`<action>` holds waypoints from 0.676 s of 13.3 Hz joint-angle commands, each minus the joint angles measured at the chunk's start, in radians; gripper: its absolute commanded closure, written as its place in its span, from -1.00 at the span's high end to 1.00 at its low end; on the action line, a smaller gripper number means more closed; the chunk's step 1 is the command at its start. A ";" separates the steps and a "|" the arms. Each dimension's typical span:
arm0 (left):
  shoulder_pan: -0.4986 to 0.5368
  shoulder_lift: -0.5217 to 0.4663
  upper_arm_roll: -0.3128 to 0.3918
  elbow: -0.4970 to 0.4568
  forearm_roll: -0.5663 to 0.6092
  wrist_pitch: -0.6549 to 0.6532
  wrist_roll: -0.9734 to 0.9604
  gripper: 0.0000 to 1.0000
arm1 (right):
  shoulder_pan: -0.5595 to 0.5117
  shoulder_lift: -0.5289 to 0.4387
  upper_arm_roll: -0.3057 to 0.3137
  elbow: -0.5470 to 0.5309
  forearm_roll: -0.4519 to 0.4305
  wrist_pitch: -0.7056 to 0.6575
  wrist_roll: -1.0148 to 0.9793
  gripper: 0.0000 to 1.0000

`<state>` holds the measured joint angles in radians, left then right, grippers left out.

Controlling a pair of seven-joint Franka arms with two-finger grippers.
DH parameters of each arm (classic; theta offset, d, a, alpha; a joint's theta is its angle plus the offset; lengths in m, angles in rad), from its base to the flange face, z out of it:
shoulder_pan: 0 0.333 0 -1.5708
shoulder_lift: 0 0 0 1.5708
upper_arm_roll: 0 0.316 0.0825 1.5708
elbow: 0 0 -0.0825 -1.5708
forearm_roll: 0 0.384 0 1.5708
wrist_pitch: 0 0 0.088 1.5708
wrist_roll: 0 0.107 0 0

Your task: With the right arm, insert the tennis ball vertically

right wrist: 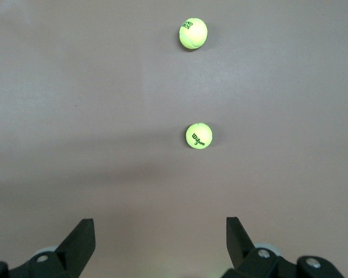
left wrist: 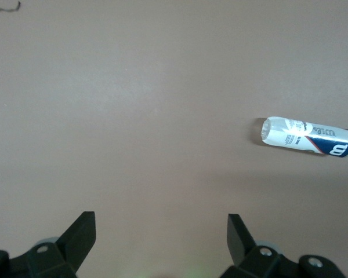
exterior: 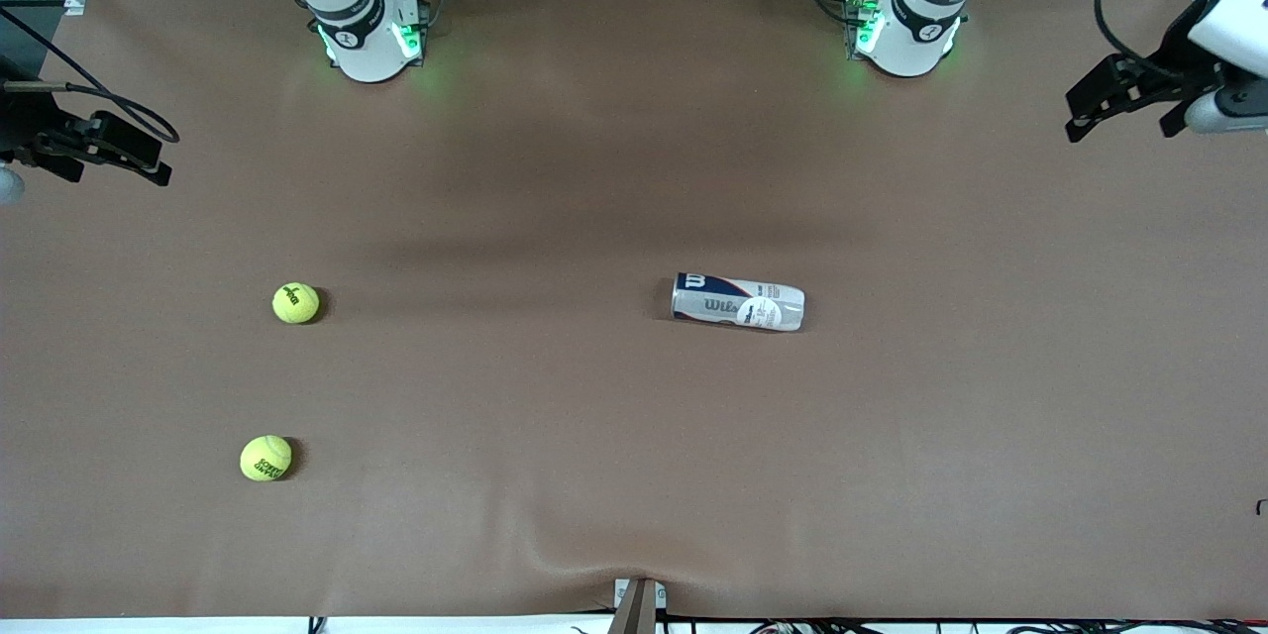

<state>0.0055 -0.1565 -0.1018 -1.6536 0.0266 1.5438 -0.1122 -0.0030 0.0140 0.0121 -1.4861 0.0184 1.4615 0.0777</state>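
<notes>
Two tennis balls, can lying flat; left claw, right claw wide, empty.

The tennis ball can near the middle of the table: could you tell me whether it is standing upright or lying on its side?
Lying on its side: the tennis ball can rests lengthwise on the table, its label sideways.
</notes>
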 commanded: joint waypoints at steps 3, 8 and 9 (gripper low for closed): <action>0.001 0.022 -0.007 0.058 0.024 -0.054 0.020 1.00 | -0.008 -0.006 0.003 -0.005 -0.011 -0.009 -0.013 1.00; 0.002 0.041 -0.030 0.069 0.013 -0.079 0.003 1.00 | -0.006 -0.005 0.005 -0.005 -0.011 -0.001 -0.012 1.00; 0.004 0.051 -0.032 0.074 0.013 -0.076 0.003 1.00 | -0.006 -0.005 0.005 -0.005 -0.011 -0.001 -0.012 1.00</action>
<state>0.0049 -0.1266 -0.1154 -1.6176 0.0304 1.4956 -0.0994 -0.0030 0.0143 0.0120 -1.4872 0.0184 1.4605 0.0773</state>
